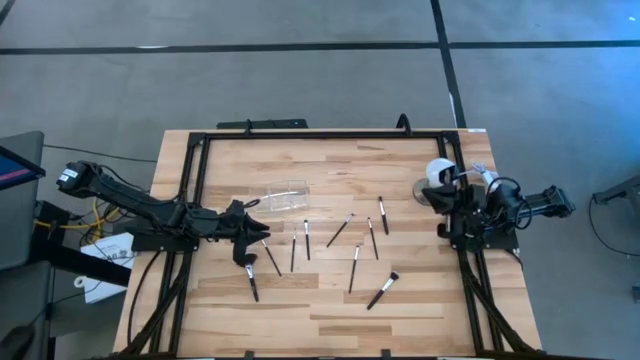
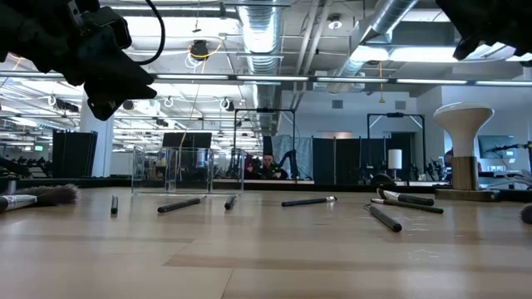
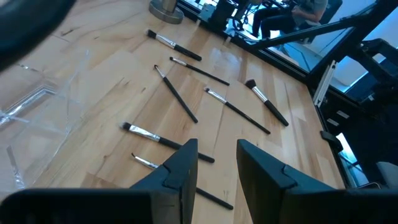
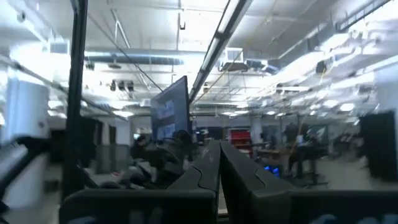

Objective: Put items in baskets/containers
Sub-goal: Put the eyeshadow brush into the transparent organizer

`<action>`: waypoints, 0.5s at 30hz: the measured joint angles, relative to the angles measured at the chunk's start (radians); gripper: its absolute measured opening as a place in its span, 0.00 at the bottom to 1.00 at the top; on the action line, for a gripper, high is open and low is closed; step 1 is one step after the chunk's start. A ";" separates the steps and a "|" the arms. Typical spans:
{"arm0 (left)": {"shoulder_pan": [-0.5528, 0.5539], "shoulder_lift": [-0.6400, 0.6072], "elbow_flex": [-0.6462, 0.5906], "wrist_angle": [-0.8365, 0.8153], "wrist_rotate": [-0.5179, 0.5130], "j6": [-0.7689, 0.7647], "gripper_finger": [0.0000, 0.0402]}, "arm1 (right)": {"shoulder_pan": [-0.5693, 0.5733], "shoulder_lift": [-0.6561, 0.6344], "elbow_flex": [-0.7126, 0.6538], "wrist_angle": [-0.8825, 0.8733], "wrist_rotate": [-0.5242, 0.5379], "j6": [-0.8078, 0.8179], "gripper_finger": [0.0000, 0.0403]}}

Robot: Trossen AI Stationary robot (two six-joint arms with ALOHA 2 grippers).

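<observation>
The left gripper (image 1: 252, 235) hangs above the left part of the wooden table (image 1: 330, 165), its two dark fingers (image 3: 180, 171) parted with bare space between them and nothing grasped. Below and ahead of it the makeup brushes lie loose on the wood, none of them in the clear plastic container (image 1: 286, 195), which stands empty-looking near the table's middle, just beyond the gripper and behind the row of brushes. Nearest the gripper are two brushes (image 1: 272, 260) and (image 1: 251, 281), the second pointing toward the table's near edge; further right come two nearly parallel ones (image 1: 293, 253) and (image 1: 306, 238), then a slanted one (image 1: 339, 230), one (image 1: 354, 268) below it, a pair (image 1: 373, 238) and (image 1: 382, 214) toward the right side, and the fluffy-headed brush (image 1: 382, 290) lying apart nearer the front. The right gripper (image 4: 219, 163) is drawn back at the table's right edge, fingers pressed together on nothing, beside the white ball on a stand (image 1: 438, 172).
</observation>
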 joint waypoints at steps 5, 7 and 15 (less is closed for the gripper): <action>0.000 0.000 0.000 0.005 -0.017 0.000 0.27 | 0.000 0.001 0.012 0.000 0.000 -0.043 0.01; 0.000 0.000 0.000 0.008 -0.048 0.001 0.27 | 0.000 0.018 0.036 0.005 0.000 0.013 0.02; 0.063 0.000 0.000 0.076 -0.101 0.000 0.27 | 0.002 0.259 0.131 -0.001 -0.003 0.101 0.14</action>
